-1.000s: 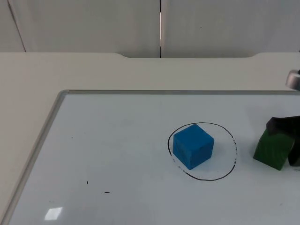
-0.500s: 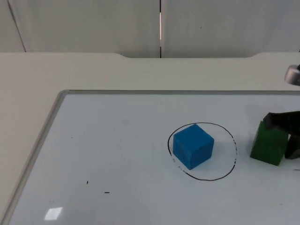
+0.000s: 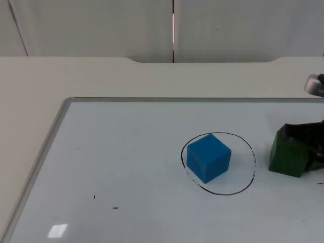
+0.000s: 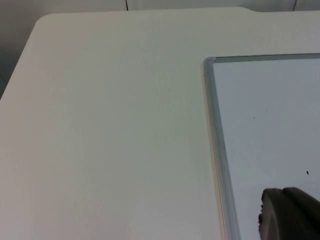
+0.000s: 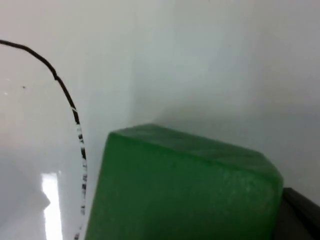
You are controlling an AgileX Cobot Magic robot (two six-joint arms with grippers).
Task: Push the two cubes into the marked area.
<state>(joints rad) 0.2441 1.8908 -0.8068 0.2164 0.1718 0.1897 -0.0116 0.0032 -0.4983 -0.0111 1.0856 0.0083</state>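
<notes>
Blue cube (image 3: 208, 157) sits inside the marked circle (image 3: 250, 174); we see the green cube (image 3: 287, 157) just outside it. Right gripper (image 3: 306, 144) touches the green cube, left gripper (image 4: 287, 215) waits; we cannot tell either's jaws.

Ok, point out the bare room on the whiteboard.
Free: the broad stretch between the whiteboard's left frame and the drawn circle, and the strip behind it. Crowded: the blue cube sits inside the circle; right of it, the green cube with the right gripper against it.
</notes>
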